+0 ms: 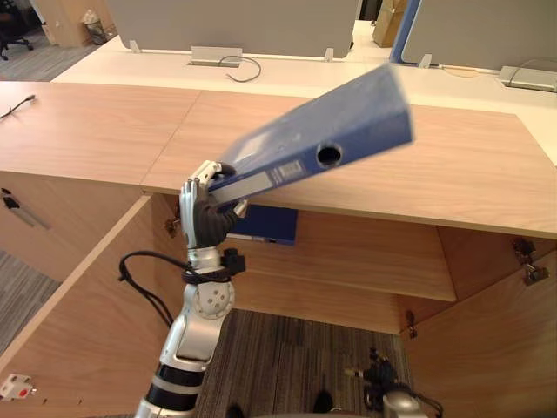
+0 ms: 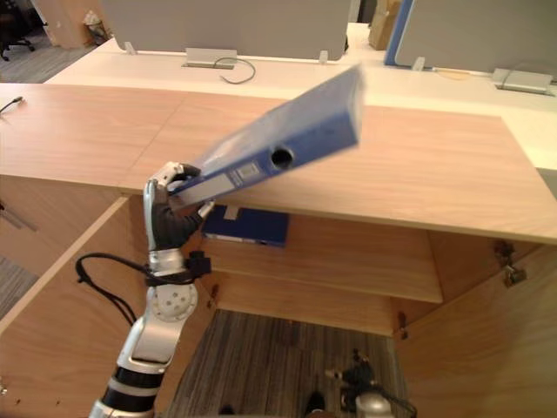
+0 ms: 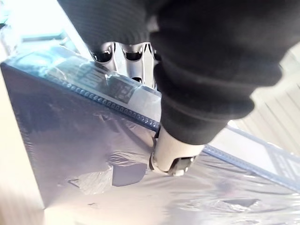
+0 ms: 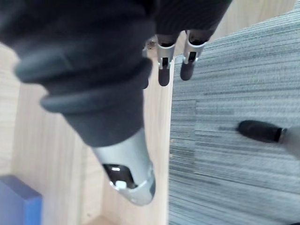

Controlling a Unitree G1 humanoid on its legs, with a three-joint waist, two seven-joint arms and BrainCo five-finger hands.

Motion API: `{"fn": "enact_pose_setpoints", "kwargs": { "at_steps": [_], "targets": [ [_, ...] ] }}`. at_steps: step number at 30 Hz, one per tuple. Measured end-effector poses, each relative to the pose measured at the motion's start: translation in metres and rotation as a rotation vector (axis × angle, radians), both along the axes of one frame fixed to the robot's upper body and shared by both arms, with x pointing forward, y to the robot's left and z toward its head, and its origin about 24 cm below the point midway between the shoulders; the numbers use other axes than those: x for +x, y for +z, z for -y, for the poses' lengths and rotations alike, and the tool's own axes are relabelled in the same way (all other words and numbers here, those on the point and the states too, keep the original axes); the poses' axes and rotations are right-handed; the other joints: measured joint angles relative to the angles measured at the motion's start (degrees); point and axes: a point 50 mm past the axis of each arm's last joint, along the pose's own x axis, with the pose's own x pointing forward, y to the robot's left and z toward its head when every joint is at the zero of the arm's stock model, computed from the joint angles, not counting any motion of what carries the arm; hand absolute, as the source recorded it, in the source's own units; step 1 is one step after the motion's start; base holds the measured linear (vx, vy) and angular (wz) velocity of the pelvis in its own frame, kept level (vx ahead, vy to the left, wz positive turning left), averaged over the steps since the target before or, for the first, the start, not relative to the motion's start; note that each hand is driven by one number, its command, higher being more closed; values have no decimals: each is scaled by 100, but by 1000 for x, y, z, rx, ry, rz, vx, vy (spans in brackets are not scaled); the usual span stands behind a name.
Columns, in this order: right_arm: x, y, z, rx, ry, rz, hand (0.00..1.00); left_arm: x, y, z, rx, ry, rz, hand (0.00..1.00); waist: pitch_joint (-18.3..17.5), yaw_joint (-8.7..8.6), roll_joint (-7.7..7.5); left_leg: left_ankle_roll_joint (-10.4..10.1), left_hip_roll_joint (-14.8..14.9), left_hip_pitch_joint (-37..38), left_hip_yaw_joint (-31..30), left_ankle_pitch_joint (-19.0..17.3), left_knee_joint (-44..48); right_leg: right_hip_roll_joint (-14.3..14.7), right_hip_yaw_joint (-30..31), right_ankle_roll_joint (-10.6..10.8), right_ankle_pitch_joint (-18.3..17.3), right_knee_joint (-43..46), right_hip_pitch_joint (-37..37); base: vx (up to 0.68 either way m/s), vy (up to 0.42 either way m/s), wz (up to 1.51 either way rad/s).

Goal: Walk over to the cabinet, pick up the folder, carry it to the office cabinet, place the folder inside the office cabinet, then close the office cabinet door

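Observation:
My left hand (image 1: 204, 213) is shut on the lower corner of a blue ring-binder folder (image 1: 335, 131), which it holds tilted up over the front edge of the wooden cabinet top (image 1: 452, 174). In the left wrist view the thumb (image 3: 173, 157) presses on the folder's plastic-covered face (image 3: 93, 140), with the fingers curled over its spine. The folder's far end is in the air above the top. My right hand (image 4: 126, 173) hangs low by the carpet and a wooden door panel, with relaxed fingers (image 4: 164, 70) and nothing in it.
The cabinet below stands with both doors open: the left door (image 1: 78, 331) and the right door (image 1: 496, 348). A second blue folder (image 1: 265, 225) lies on the inner shelf (image 1: 365, 270). Behind is a white desk (image 1: 287, 74) with grey partitions and cable boxes.

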Motion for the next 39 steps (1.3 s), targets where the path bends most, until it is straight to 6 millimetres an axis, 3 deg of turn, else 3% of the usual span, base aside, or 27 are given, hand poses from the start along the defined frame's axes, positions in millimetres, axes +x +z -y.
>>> {"fn": "enact_pose_setpoints", "kwargs": {
  "at_steps": [2, 4, 7, 10, 17, 23, 27, 33, 39],
  "targets": [
    [9, 10, 3, 54, -103, 94, 0, -7, -2, -9, -288, -187, -20, 100, 26, 14, 62, 1, 1, -6, 4, 1, 7, 1, 12, 0, 1, 27, -5, 0, 0, 0],
    [17, 28, 3, 118, -197, 239, 0, -14, -7, -32, -557, -253, -2, 100, 60, 14, 119, 2, 6, 10, 30, 2, 9, 13, 40, -1, 1, 29, -3, -29, 4, -6],
    [19, 53, -3, 243, -299, 426, 0, -21, -20, -57, -831, -256, 29, 100, 67, 11, 125, 2, 20, 32, 74, 0, 8, 28, 97, -3, -1, 28, -8, -45, 4, -9],
    [20, 83, -5, 315, -349, 600, 0, -32, -33, -69, -930, -205, 28, 100, 75, 10, 120, -4, 25, 64, 137, -18, 9, 34, 160, -4, -1, 28, -15, -42, 10, -11],
    [27, 179, 7, 416, -282, 1111, 0, -49, -50, -78, -936, -182, -22, 100, 106, -16, 126, -36, 44, 158, 352, -99, 28, 61, 368, -4, -1, 28, -31, -26, 11, -16],
    [37, 228, 19, 405, -188, 1360, 0, -50, -47, -83, -888, -189, -4, 100, 256, -7, 128, -24, 55, 218, 411, -154, 70, 76, 449, -5, -1, 30, 1, -19, 5, -8],
    [50, 248, 14, 458, -98, 1462, 0, -47, -46, -80, -874, -209, -8, 100, 258, 3, 126, -21, 55, 218, 403, -183, 104, 73, 451, -4, -2, 30, 16, 0, 0, 0],
    [79, 275, -11, 528, 120, 1518, 0, -38, -47, -73, -831, -255, -25, 100, 270, 52, 118, -19, 52, 232, 379, -184, 118, 67, 439, -4, -1, 30, 47, -13, 2, 1],
    [116, 277, -31, 555, 288, 1428, 0, -32, -53, -61, -833, -316, -74, 100, 272, 102, 114, -18, 52, 233, 366, -183, 125, 67, 427, -5, 1, 32, 59, -8, 1, 0]
  ]
}}
